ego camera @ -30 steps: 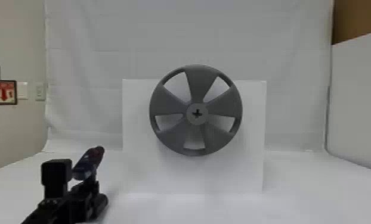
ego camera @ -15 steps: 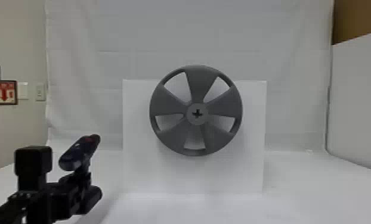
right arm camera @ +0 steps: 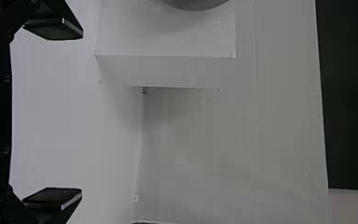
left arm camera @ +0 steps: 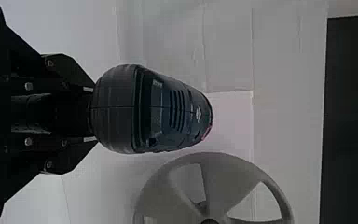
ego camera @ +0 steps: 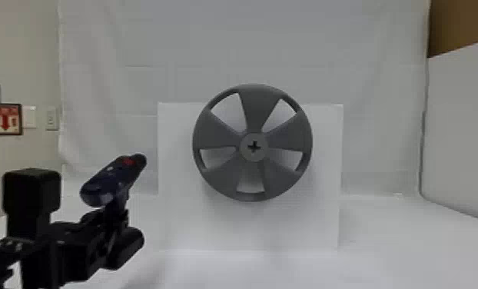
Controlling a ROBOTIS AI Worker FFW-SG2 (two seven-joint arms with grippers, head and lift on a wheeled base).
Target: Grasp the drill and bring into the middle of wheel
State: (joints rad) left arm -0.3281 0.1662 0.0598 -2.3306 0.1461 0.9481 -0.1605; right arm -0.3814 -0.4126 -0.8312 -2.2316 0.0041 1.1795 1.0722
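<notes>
Left of the wheel (ego camera: 256, 115), above the worktop (ego camera: 403, 246), my left gripper (left arm camera: 94, 114) holds the drill (ego camera: 109, 180); my right gripper (right arm camera: 81, 113), wide; carrying stage, next requiring rightward alignment with the hub (ego camera: 246, 152)

Wht backdrop (ego camera: 280, 46), red sign (ego camera: 5, 119) at L

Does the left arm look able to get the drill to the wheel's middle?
Likely yes: the left gripper holds the drill left of the wheel, nothing visible between; full reach isn't certain.
</notes>
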